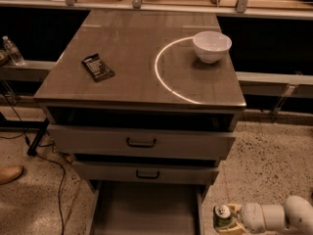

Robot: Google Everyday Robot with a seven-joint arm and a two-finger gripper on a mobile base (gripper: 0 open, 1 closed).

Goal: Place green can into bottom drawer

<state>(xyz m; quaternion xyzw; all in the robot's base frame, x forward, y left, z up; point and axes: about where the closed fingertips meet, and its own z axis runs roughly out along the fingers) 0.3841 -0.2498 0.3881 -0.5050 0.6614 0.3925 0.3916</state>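
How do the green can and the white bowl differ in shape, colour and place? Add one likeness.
The green can is a narrow cylinder; the white bowl is wide and open. The can is green with a silver top; the bowl plain white. The can is held in the gripper, low right of the bottom drawer; the bowl rests free on the cabinet top. Both stand upright.
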